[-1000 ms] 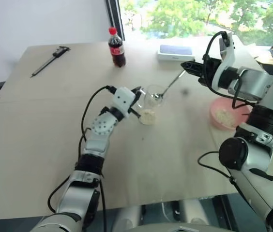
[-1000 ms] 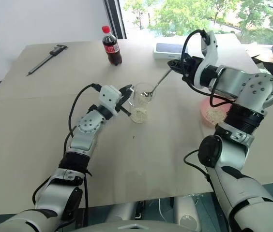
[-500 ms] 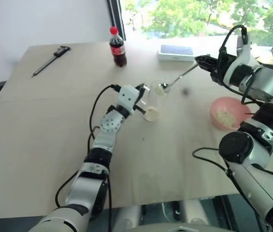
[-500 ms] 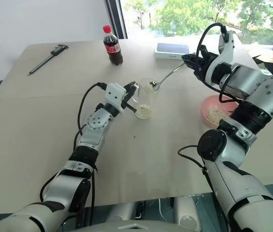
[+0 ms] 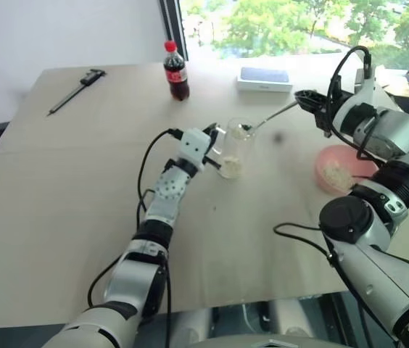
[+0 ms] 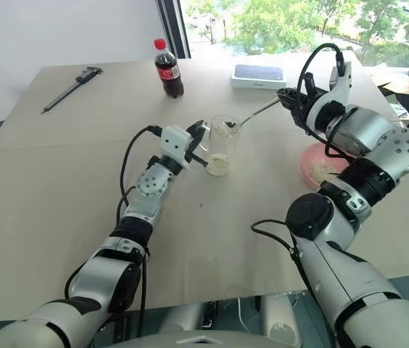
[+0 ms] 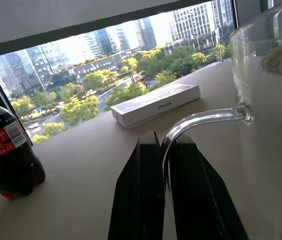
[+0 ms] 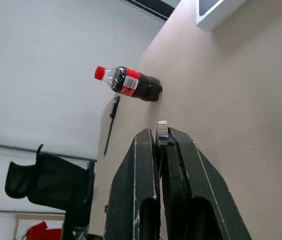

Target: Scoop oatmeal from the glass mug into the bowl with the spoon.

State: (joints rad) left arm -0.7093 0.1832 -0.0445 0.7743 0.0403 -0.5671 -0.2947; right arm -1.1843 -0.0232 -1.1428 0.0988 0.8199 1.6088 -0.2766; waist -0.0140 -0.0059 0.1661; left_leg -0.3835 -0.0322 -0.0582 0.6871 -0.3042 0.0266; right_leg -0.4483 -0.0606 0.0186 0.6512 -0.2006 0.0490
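My left fingers (image 7: 163, 192) pinch the glass mug (image 5: 237, 148) handle; right fingers (image 6: 286, 95) pinch the spoon (image 6: 251, 114), loaded with oatmeal (image 5: 241, 132), the bowl (image 5: 339, 170) next.

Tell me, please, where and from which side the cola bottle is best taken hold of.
Grip the cola bottle around its straight body, under the red cap. It stands upright and alone at the table's far edge, so come in level from the robot's side, tool fingers on either side.
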